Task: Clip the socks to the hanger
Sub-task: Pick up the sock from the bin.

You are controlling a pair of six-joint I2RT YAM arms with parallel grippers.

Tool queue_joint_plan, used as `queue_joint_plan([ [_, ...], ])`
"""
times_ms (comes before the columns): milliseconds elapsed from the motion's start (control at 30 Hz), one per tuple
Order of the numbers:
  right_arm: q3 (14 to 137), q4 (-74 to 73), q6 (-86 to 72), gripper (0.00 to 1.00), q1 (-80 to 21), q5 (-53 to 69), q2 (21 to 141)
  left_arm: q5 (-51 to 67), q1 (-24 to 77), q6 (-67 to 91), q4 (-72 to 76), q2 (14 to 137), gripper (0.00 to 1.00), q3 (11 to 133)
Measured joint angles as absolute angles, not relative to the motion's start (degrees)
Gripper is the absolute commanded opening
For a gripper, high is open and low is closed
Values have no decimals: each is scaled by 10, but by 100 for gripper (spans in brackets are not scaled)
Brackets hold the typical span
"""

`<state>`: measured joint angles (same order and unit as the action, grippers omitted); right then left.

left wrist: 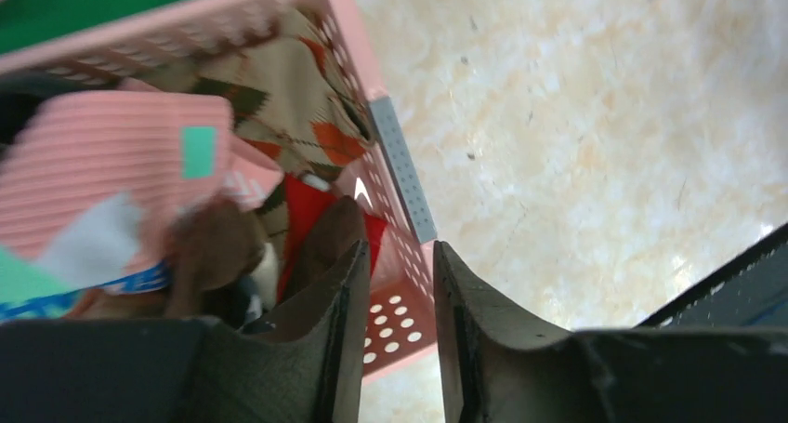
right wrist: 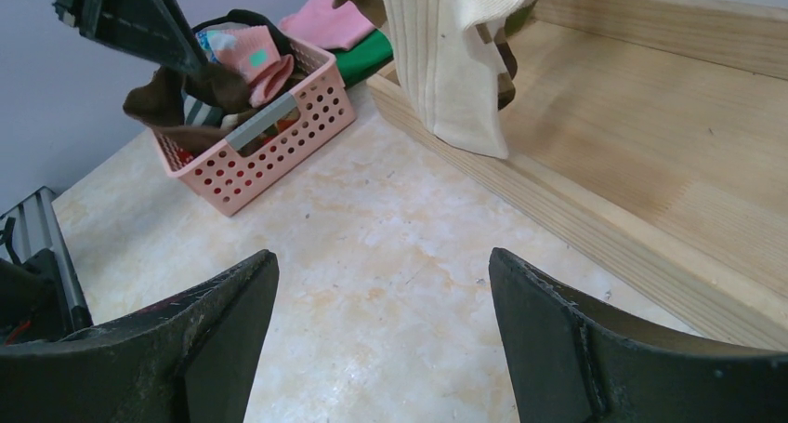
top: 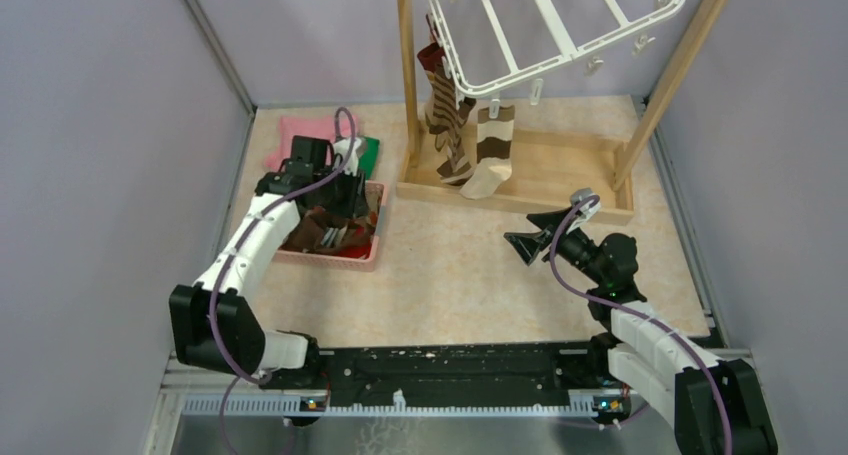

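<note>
Two striped socks (top: 492, 145) are hung toes-down from the hanger (top: 556, 25); the right pincer (right wrist: 381, 260) is spread empty, the left pincer (left wrist: 398, 248) is partly open.

Hanger (top: 554, 20): 1. Socks (top: 492, 145) clipped on hanger: at least 2. Pink basket (right wrist: 269, 139): 1. Socks in pink basket (right wrist: 243, 53): several, exact count unclear. Wooden frame (top: 560, 170): 1. Cloths: 2 – pink cloth (top: 300, 133), green cloth (top: 370, 155). Arms: 2 – left arm (top: 250, 240), right arm (top: 640, 325)
</note>
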<state>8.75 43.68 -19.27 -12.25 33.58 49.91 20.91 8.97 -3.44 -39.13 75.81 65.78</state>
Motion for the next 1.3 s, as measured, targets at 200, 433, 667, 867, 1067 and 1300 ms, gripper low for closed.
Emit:
queue_joint_plan([
  [200, 88, 437, -193, 83, -123, 337, 499, 182, 116, -30, -422, 820, 40, 635],
  [433, 87, 436, -193, 83, -123, 337, 499, 82, 116, -30, -433, 886, 45, 629],
  [667, 87, 436, -193, 84, -123, 337, 499, 17, 130, -15, -393, 891, 47, 621],
  [867, 87, 437, -193, 84, -123, 337, 499, -41, 155, -10, -382, 882, 45, 616],
  [1067, 87, 437, -193, 84, -123, 337, 499, -86, 176, 11, -381, 880, 41, 614],
  [1300, 87, 437, -193, 84, -123, 337, 499, -123, 211, 24, -390, 879, 41, 617],
])
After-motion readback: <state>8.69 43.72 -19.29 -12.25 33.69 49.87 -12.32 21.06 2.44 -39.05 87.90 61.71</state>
